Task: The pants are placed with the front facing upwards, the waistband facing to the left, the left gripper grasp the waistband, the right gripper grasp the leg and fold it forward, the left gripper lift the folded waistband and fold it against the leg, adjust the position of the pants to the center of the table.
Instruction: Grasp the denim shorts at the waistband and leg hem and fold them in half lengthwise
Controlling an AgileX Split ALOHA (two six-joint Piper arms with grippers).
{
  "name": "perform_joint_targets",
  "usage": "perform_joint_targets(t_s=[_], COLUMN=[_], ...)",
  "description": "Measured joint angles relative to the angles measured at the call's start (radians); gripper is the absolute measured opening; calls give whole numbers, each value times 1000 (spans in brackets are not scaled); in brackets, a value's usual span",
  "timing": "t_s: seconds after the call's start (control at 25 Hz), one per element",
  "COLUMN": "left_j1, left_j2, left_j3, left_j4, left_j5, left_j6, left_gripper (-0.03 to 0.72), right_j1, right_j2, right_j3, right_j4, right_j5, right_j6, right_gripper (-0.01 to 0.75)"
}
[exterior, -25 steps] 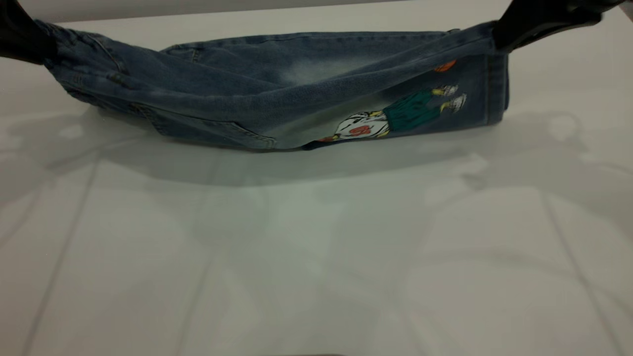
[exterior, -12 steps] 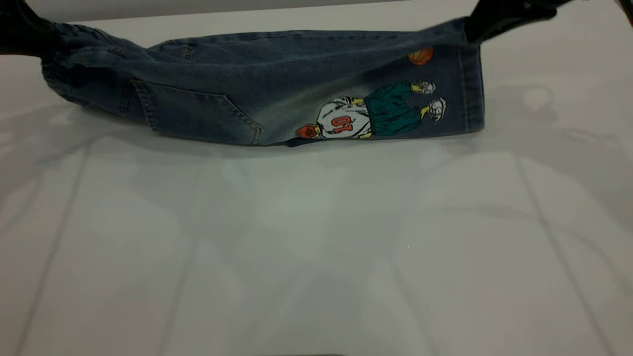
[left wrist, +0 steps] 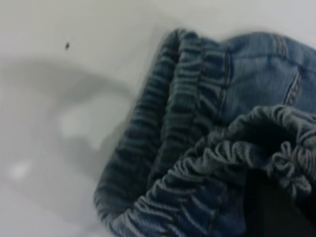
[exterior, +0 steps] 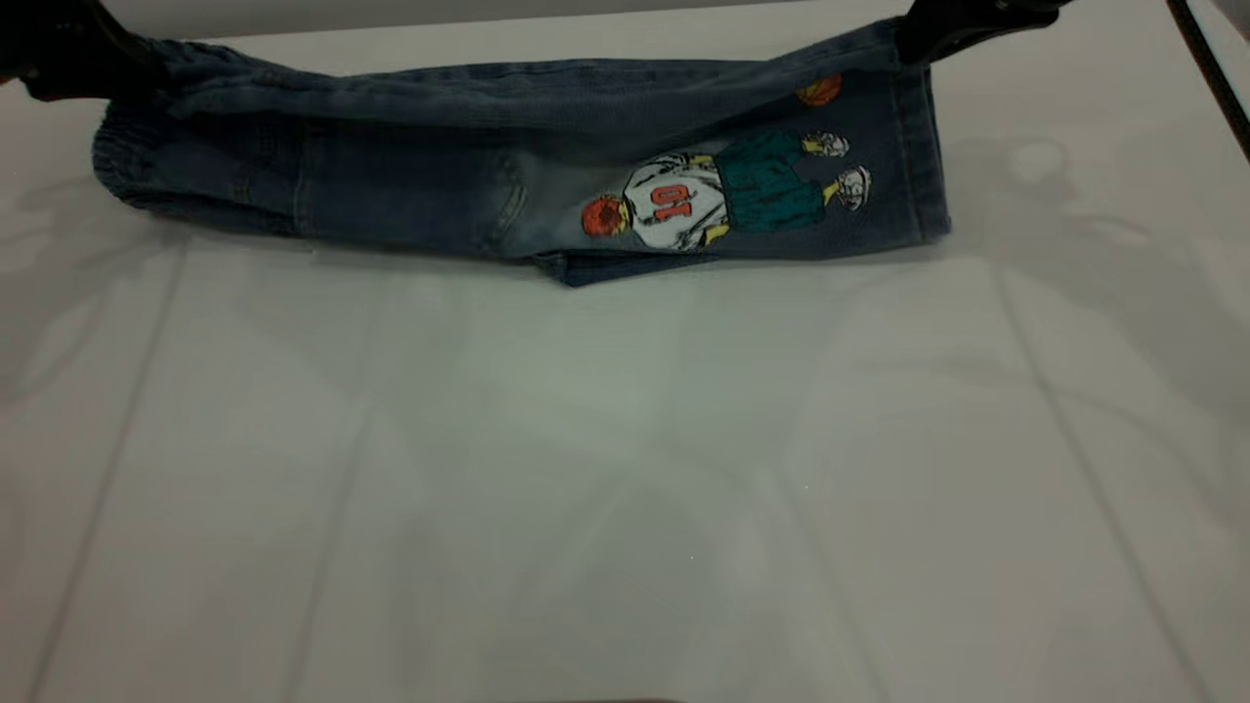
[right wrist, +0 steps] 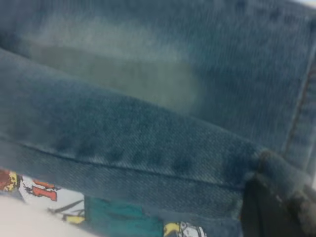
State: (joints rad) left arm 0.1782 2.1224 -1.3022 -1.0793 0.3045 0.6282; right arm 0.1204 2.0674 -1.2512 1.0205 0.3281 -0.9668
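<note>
The left gripper (exterior: 73,63) pinches the waistband (exterior: 127,161) and the right gripper (exterior: 952,24) pinches the leg (exterior: 908,117), so the pants (exterior: 469,166) fold lengthwise at the far side of the table (exterior: 625,488).

left gripper (exterior: 73,59): black, smooth, chunky shape
right gripper (exterior: 962,24): black, smooth, long shape
cable (exterior: 1208,73): thin, black

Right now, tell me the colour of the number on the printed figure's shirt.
Orange-red, a "10" on the white shirt of the pants; clearest in the exterior view.
</note>
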Motion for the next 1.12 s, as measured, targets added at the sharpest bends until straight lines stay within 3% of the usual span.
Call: perform_joint_targets(t_s=[0.36,0.8,1.12], left_j1=[-77,-86,-87], left_j2=[106,188,207], left_j3=[-131,-162,-174], left_j4=[-1,-10,-16], left_j5=[-65,-171,-183], left_j6=[71,74,104], left_gripper=[67,67,90], right_j1=[0,0,0], right_j2=[63,188,207], right_j3=[-81,-160,-162], right_j4=[41,68,125], right_j5=[-41,-136,-248], right_j6=[-47,-48,-48], right_gripper=[25,25,44])
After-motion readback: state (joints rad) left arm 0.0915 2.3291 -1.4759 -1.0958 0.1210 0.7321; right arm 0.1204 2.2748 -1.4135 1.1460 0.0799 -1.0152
